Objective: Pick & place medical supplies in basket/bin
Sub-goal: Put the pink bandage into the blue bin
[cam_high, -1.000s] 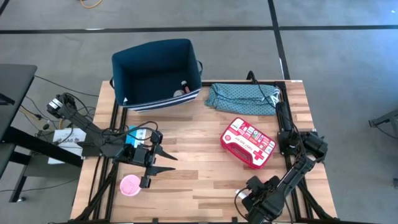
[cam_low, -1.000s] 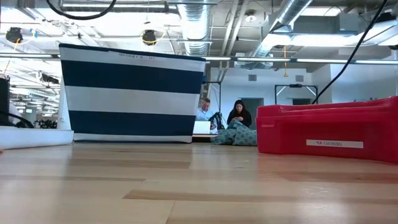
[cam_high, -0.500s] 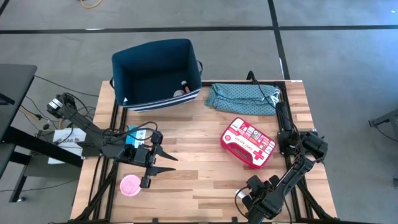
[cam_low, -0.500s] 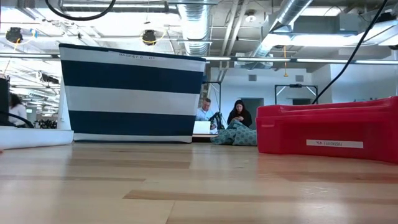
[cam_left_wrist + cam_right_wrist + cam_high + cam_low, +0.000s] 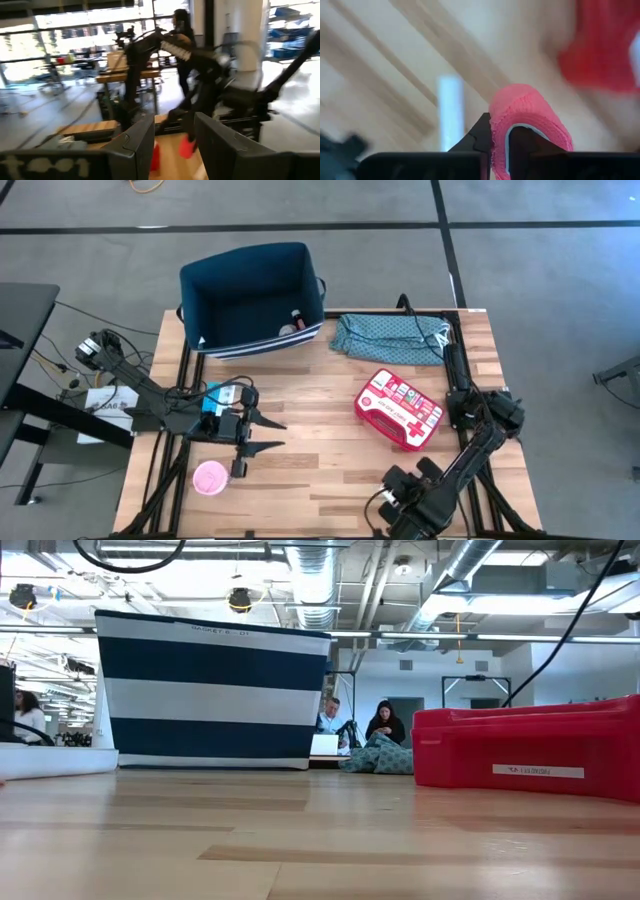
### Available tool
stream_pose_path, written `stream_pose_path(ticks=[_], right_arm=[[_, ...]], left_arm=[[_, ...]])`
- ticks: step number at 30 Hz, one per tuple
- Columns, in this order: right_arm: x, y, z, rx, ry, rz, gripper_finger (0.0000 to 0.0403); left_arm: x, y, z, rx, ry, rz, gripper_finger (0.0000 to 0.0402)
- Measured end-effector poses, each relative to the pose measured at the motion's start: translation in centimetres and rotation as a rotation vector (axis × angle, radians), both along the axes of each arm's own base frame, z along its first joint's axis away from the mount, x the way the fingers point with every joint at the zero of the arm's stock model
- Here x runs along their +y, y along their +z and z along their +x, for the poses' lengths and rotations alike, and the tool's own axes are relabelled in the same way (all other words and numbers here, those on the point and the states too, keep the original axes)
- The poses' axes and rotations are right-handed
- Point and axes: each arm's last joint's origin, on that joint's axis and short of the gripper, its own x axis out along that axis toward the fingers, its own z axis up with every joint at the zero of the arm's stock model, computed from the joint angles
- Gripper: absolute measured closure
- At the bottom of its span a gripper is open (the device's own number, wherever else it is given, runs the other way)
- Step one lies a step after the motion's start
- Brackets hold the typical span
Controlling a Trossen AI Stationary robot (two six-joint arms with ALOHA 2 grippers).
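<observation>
The navy bin (image 5: pixel 252 298) stands at the table's far left, its striped wall (image 5: pixel 210 690) upright; a small item (image 5: pixel 293 322) lies inside. The red first-aid pouch (image 5: pixel 398 409) lies flat right of centre. A pink round tub (image 5: pixel 209 477) sits near the front left, and a light-blue box (image 5: pixel 214 397) lies beside the left arm. My left gripper (image 5: pixel 264 435) hovers open between the tub and the table's middle, holding nothing. My right gripper (image 5: pixel 398 502) is low at the near edge, shut on a pink tape roll (image 5: pixel 527 122). My right gripper holds the pink tape roll by its wall (image 5: pixel 498 131). One finger (image 5: pixel 521 142) is inside the roll's hole and the other finger (image 5: pixel 481 134) is outside. The roll stands on edge between the fingers; it is lifted clear of the table.
A teal patterned cloth (image 5: pixel 390 337) lies bunched at the far right, behind the pouch. Bare wood stretches across the table's middle (image 5: pixel 310 410). People sit in the room behind the table (image 5: pixel 385 722).
My right arm's wrist has shifted a little toward the table's left along the near edge. The pouch, tub and bin stay where they were.
</observation>
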Motion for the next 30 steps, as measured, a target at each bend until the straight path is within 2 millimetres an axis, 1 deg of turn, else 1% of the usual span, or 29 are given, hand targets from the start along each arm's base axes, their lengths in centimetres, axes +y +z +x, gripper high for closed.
stream_pose_path(ticks=[3, 6, 9, 12, 15, 18, 22, 25, 27, 30], right_arm=[[-0.4, 2.9, 1.2, -0.128, 0.111, -0.118, 0.0371], [-1.6, 5.5, 2.5, -0.251, 0.199, -0.298, 0.0361], [-3.4, 7.1, 4.2, -0.312, 0.267, -0.485, 0.0362], [-6.1, 8.3, 6.2, -0.353, 0.314, -0.702, 0.0371], [-10.2, 9.5, 8.5, -0.413, 0.214, -0.899, 0.0378], [-14.9, 10.2, 10.4, -0.395, 0.085, -0.999, 0.0376], [-21.5, 10.6, 12.2, -0.322, -0.087, -1.033, 0.0371], [-25.9, 10.6, 13.4, -0.23, -0.149, -1.048, 0.0373], [-28.4, 10.7, 14.1, -0.205, -0.189, -1.059, 0.0376], [-31.2, 11.2, 15.7, -0.178, -0.194, -1.077, 0.0375]], left_arm=[[0.2, 0.1, 0.0, -0.004, 0.069, 0.022, 0.0272], [0.5, 0.1, 0.0, -0.004, 0.156, 0.044, 0.0272], [0.7, 0.4, -0.4, -0.012, 0.177, 0.039, 0.0272], [1.0, 1.5, -1.7, -0.051, 0.155, -0.004, 0.0272], [1.6, 2.8, -3.4, -0.086, 0.172, -0.025, 0.0272], [2.5, 3.6, -5.1, -0.092, 0.215, -0.009, 0.0272], [3.7, 3.9, -6.4, -0.063, 0.254, -0.034, 0.0272], [4.1, 3.6, -6.9, -0.028, 0.248, -0.071, 0.0272], [4.1, 3.2, -7.0, 0.008, 0.246, -0.066, 0.0272], [4.1, 2.6, -7.0, 0.053, 0.246, -0.063, 0.0272]])
